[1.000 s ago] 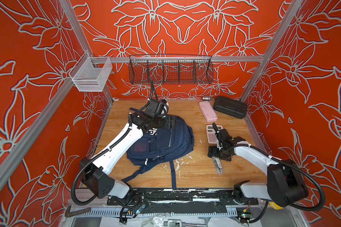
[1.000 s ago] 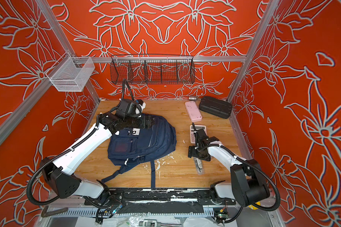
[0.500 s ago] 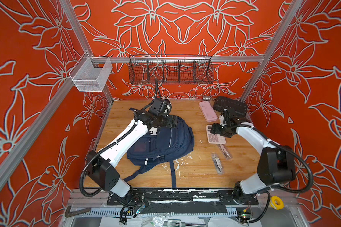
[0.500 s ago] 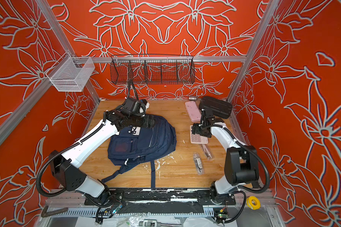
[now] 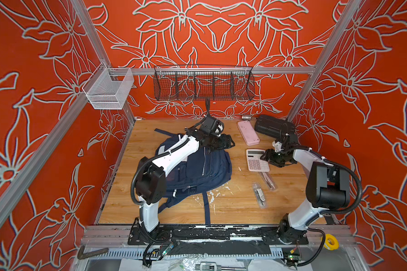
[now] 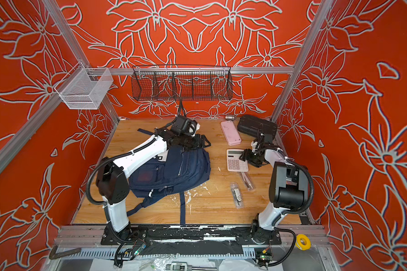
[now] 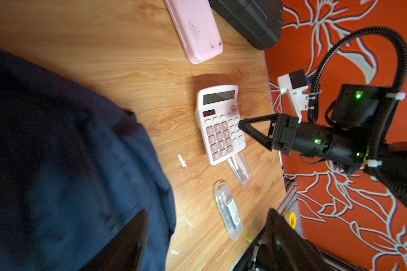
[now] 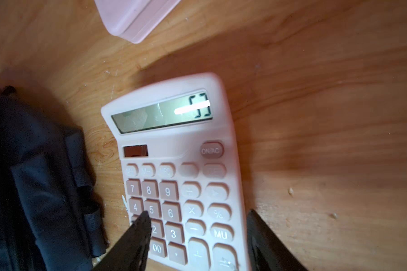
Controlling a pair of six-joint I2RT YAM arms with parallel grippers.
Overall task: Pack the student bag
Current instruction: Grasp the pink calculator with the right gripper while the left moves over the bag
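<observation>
Wooden table [image 5: 146, 145] inside red floral walls [image 5: 221, 35]. We log the student bag [image 5: 197, 171] lying flat left of centre, straps trailing toward the front edge. Left gripper [image 7: 207, 211] at its far end, jaws wide, gripping nothing. Right gripper [image 8: 197, 212] straddles the pink calculator [image 8: 174, 152], jaws apart: one finger over the keys, the other beside its edge
</observation>
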